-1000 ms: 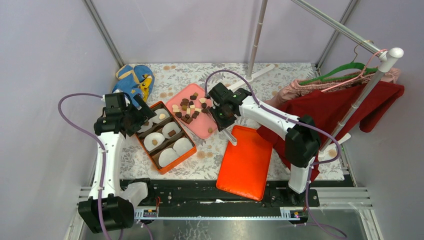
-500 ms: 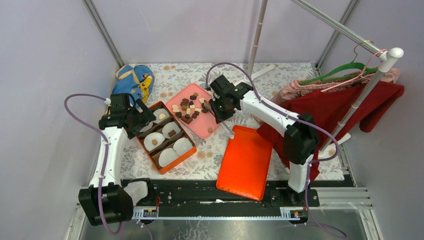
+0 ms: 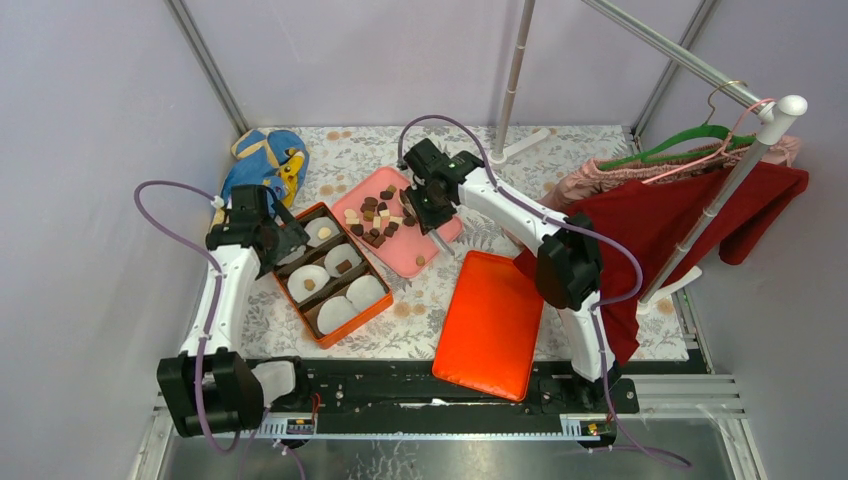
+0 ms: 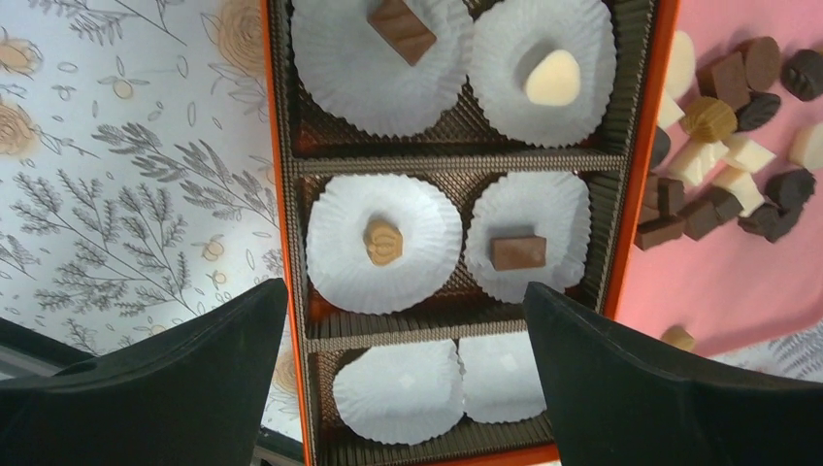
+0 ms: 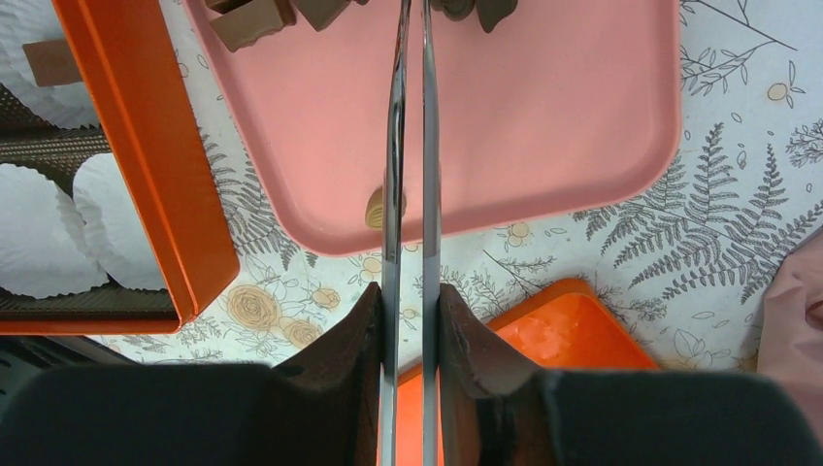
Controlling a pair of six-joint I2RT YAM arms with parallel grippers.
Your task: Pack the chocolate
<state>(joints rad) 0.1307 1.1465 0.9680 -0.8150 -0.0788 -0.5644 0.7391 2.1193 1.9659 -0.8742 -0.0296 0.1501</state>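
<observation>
The chocolate (image 3: 380, 215) is small, light and hard but easily smeared, and is best pinched across its flat sides; most is heaped on the pink tray (image 3: 400, 255), four pieces sit in the orange box (image 4: 275, 146). The right gripper (image 5: 408, 311) clamps tongs (image 5: 431, 146), tips hidden; the left gripper (image 4: 406, 296) hangs wide open, empty, above the box. A floral cloth (image 3: 420, 300) covers the table, and a red garment (image 3: 680, 215) crowds the right side

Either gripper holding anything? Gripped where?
Right gripper pinches thin metal tweezers across both arms, well back from the tips. Left gripper holds nothing.
</observation>
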